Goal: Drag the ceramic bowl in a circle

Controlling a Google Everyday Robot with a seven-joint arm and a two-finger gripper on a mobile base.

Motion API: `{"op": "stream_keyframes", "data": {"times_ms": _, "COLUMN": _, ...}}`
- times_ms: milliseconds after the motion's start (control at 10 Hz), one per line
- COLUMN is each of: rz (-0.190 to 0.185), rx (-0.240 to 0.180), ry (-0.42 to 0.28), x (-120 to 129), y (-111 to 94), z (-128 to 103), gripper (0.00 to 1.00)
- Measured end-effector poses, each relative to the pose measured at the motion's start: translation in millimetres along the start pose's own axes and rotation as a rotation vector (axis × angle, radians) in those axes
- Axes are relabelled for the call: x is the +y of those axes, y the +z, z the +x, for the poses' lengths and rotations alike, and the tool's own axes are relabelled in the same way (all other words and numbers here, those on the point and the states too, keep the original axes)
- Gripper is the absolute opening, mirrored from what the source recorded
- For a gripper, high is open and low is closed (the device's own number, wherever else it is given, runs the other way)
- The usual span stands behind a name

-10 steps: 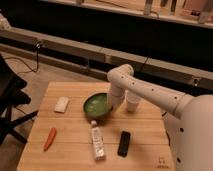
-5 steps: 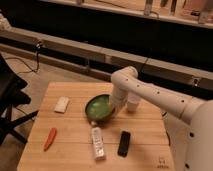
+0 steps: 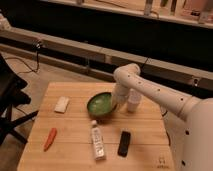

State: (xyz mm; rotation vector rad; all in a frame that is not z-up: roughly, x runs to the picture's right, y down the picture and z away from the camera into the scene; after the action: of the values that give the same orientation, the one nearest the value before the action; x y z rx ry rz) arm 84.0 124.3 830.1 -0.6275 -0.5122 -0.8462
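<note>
Now | tool (image 3: 115, 103) at rim of ceramic bowl (image 3: 100, 105) | side nearest white cup (image 3: 133, 100)

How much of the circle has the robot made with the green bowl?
Done: the tool is at the right rim of the round green ceramic bowl, beside the small white cup. In hand: the drag, as the bowl has slid only slightly toward the white cup since a second ago. Left: probably most of the circle, since that shift is just a short stretch.
</note>
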Motion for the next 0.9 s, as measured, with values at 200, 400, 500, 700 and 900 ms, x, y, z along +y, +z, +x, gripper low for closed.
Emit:
{"op": "stream_keyframes", "data": {"times_ms": 200, "rz": 0.009, "rx": -0.001, "ry": 0.003, "x": 3.4, "y": -1.0, "z": 2.9, "gripper": 0.17}}
{"op": "stream_keyframes", "data": {"times_ms": 400, "rz": 0.014, "rx": -0.002, "ry": -0.003, "x": -3.4, "y": -2.4, "z": 11.1, "gripper": 0.17}}
{"op": "stream_keyframes", "data": {"times_ms": 500, "rz": 0.012, "rx": -0.001, "ry": 0.0, "x": 6.1, "y": -3.9, "z": 13.8, "gripper": 0.17}}
{"op": "stream_keyframes", "data": {"times_ms": 700, "rz": 0.018, "rx": 0.003, "ry": 0.004, "x": 15.0, "y": -6.4, "z": 13.5, "gripper": 0.17}}
{"op": "stream_keyframes", "data": {"times_ms": 900, "rz": 0.031, "rx": 0.006, "ry": -0.003, "x": 9.4, "y": -7.6, "z": 22.6, "gripper": 0.17}}
